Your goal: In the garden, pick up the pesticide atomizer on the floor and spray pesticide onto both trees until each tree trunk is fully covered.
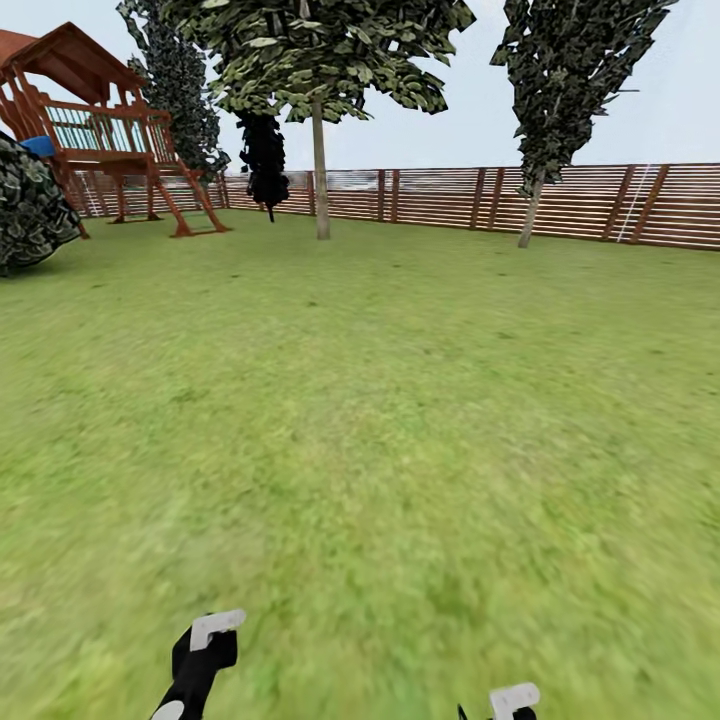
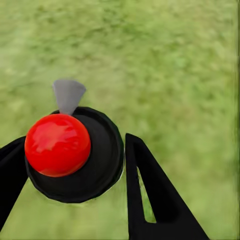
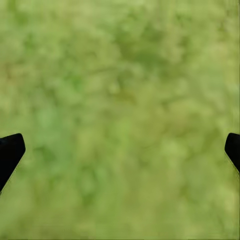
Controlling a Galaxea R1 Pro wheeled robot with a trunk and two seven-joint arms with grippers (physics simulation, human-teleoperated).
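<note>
left gripper fingers clamped on the pesticide atomizer, red top and grey nozzle over grass, right gripper fingers spread wide with nothing between, lawn ahead, then two pale-trunked trees by the slat fence, wooden playset far left.

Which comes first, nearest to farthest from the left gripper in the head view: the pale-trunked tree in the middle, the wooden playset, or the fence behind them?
From the left gripper, low in the picture:
1. Wooden playset, far left.
2. Pale-trunked tree, centre; close to the playset's depth, so this order is loose.
3. Fence, behind both.
</note>
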